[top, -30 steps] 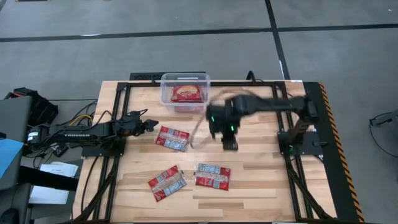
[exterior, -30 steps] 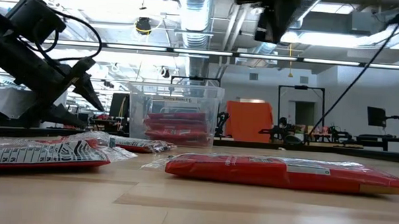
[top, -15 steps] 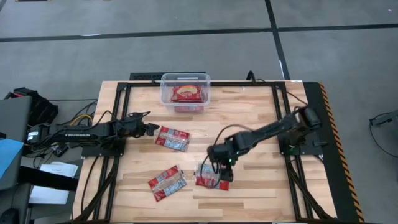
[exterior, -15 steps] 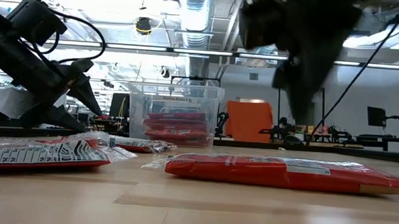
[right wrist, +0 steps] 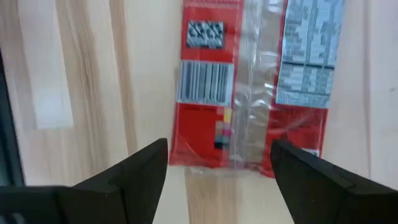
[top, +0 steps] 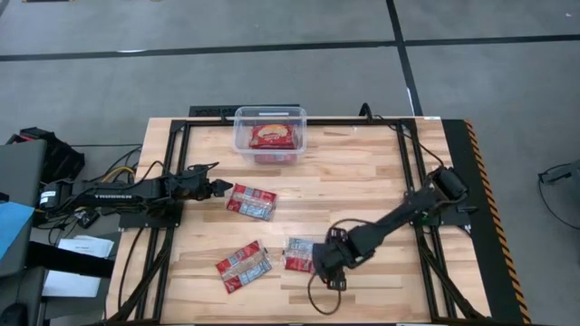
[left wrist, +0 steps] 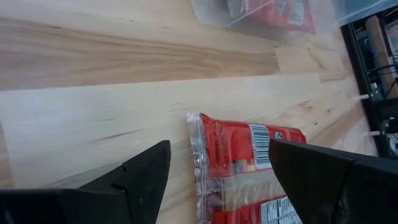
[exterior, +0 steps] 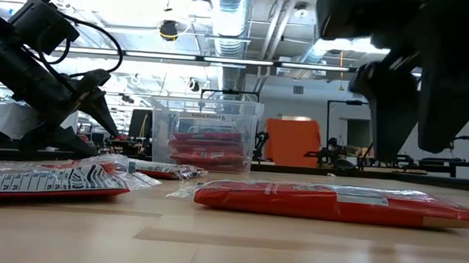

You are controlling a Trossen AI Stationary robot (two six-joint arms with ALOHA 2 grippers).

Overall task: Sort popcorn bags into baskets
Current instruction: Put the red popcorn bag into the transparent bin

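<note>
Three red popcorn bags lie flat on the table: one (top: 251,201) just ahead of my left gripper (top: 220,186), one (top: 243,265) near the front edge, and one (top: 301,254) to its right. The clear bin (top: 270,134) at the far edge holds several more red bags (exterior: 206,146). My right gripper (top: 324,264) hangs open over the right end of the near-right bag (right wrist: 255,81), with its fingers above it and not touching. My left gripper (left wrist: 221,180) is open and low, its fingers short of the end of the middle bag (left wrist: 249,162).
A black frame (top: 412,163) runs around the wooden tabletop. Bare wood (top: 362,181) lies between the bin and the right arm. Cables and equipment (top: 54,195) sit off the table's left side. The right arm's cable loops over the tabletop near the front edge (top: 319,299).
My right gripper has swung from beside the bin toward the table's near edge and down, and now stands over the near-right bag. Bags and bin have stayed where they were.
</note>
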